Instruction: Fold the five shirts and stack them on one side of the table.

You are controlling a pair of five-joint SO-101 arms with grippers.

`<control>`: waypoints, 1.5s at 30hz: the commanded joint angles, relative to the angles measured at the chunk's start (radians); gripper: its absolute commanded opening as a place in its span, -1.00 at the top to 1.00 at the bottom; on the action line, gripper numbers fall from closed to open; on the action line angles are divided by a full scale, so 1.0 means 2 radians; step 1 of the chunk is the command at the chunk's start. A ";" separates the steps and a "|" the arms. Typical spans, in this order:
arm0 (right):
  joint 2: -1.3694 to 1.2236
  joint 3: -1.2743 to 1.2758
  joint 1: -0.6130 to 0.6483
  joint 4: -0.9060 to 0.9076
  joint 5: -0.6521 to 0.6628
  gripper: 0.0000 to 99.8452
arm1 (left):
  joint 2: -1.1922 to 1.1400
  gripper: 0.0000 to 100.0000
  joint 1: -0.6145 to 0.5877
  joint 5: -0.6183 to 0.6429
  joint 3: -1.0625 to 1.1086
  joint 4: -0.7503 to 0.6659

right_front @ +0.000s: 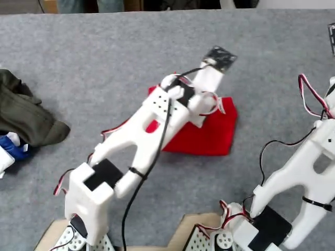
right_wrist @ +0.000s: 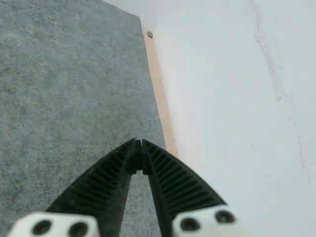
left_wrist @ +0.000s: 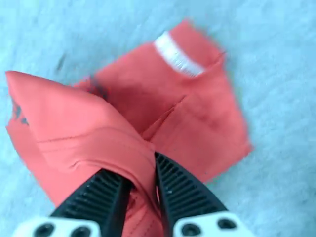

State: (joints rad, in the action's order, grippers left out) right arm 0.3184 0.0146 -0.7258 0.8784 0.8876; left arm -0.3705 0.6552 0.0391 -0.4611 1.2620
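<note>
High view takes in the whole grey felt table cover (right_front: 104,57), flat and fuzzy, with two white plastic arms rising from its near edge. The left arm (right_front: 141,136) leans out over the middle and the right arm (right_front: 309,167) stands bent at the right side, both trailed by thin black and red cables. Under the left arm, near the table's centre, lies the red knit shirt (right_front: 209,133), a soft, roughly square shape, partly folded. At the far left edge sits a crumpled olive-green garment (right_front: 26,112), heaped and creased, and touching it on the near side is a bunched blue and white cloth (right_front: 10,149). The left wrist view adds what the arm hides from above: the left gripper (left_wrist: 143,170), with black ribbed fingers, is pinched tight on a raised fold of the red shirt. That fold stands in a peaked ridge while the rest lies flat, showing stitched seams and a small white label (left_wrist: 175,54) at the neckline. The right wrist view gives the table's side border, where the grey cover meets a pale wooden strip (right_wrist: 158,98) and a smooth white surface (right_wrist: 237,98) beyond. The right gripper (right_wrist: 138,143) hangs above that border, ribbed fingers pressed tip to tip, holding nothing.
</note>
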 commanded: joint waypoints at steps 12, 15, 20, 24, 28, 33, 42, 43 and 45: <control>0.020 -0.023 -0.005 0.000 0.004 0.97 | -0.162 0.77 0.032 0.065 -0.235 0.051; 0.017 -0.023 -0.002 -0.002 0.004 0.97 | -0.183 0.41 0.016 0.104 -0.276 0.094; 0.016 -0.023 0.020 -0.002 0.004 0.97 | -0.186 0.44 -0.056 0.123 -0.394 0.136; -0.015 -0.027 0.054 -0.008 -0.009 0.97 | -0.170 0.69 -0.135 0.089 -0.556 0.208; -0.069 -0.044 0.162 0.097 -0.042 0.97 | -0.157 0.92 -0.214 0.068 -0.585 0.250; -0.132 -0.074 0.321 0.235 -0.113 0.97 | -0.105 0.94 -0.320 0.061 -0.454 0.251; -0.267 -0.051 0.466 0.269 -0.139 0.97 | 0.157 0.94 -0.349 -0.022 -0.049 0.226; -0.280 -0.053 0.472 0.269 -0.145 0.97 | 0.178 0.94 -0.352 -0.028 0.007 0.203; -0.305 -0.056 0.480 0.269 -0.156 0.97 | 0.219 0.94 -0.359 -0.038 0.111 0.151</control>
State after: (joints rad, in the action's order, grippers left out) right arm -0.2570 -0.0744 0.2010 1.4093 0.6053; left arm -0.0852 -0.0384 -0.0054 -0.5485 1.6824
